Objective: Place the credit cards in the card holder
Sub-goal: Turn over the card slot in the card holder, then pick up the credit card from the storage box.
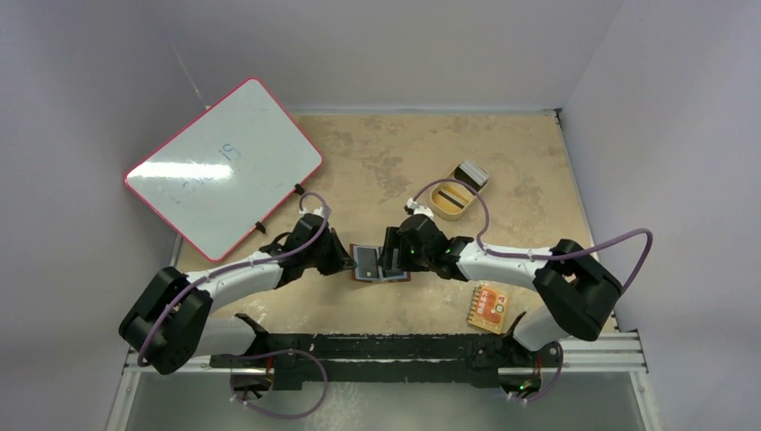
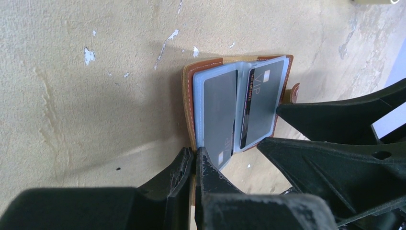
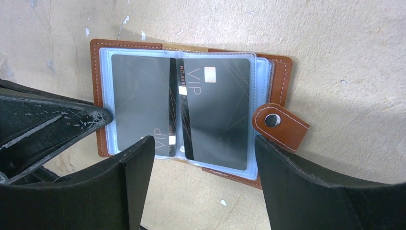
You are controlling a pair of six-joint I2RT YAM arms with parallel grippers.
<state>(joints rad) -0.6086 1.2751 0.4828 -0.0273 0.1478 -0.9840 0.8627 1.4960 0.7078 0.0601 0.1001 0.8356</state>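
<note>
Two credit cards (image 3: pixel 139 96) sit pocketed in the open card holder (image 3: pixel 280 72) on the bench (image 3: pixel 335 57). Left hand (image 2: pixel 195 160), closed, pinches its left edge; right hand (image 3: pixel 201 143), spread empty, straddles its right page.

"VIP" is printed on one black credit card (image 3: pixel 218 112).

Top camera: high behind arm bases, looking down on whole tan bench (image 1: pixel 377 162). Wrist cameras: close, probably oblique; all share open brown leather wallet (image 3: pixel 281 79).
</note>
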